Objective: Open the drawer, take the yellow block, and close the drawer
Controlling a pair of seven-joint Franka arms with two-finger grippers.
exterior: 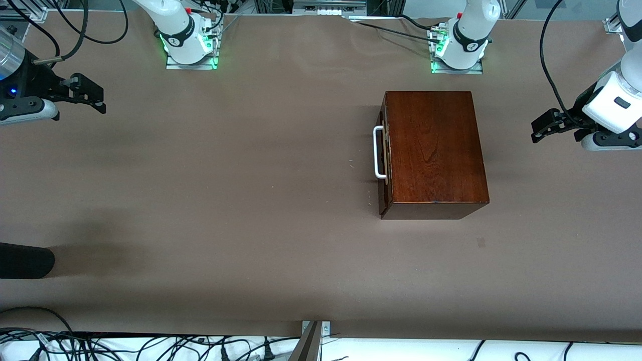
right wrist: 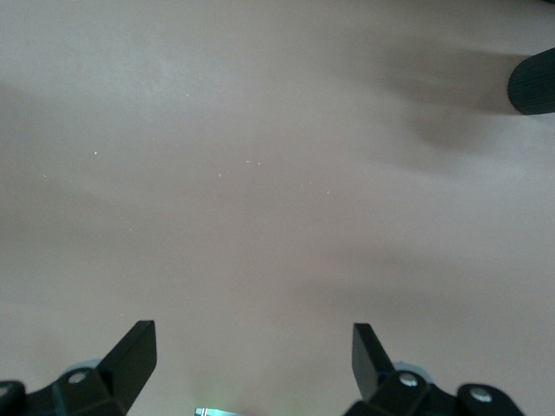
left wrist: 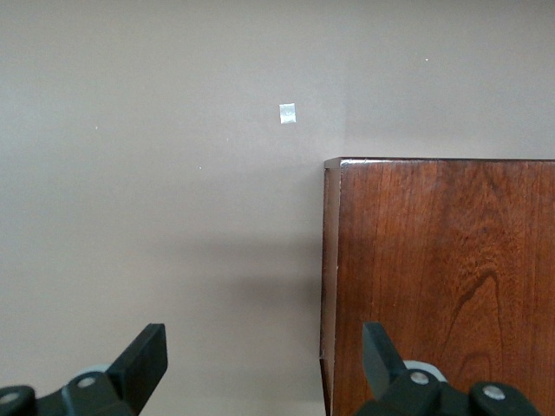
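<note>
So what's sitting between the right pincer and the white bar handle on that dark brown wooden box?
Nothing: the front view shows only bare brown table between the open right pincer and the white bar handle of the dark brown wooden box.

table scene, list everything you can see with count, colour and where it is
box: one, glossy dark brown wood, on the table toward the left arm's end
drawer: one, dark front, shut in the box, facing the right arm's end
handle: one, white bar, on the drawer front
yellow block: none in view
table: one, brown cover
tape mark: one, pale, on the table beside the box
left gripper: one, black, open, over the box edge at the left arm's end
right gripper: one, black, open, over bare table at the right arm's end
</note>
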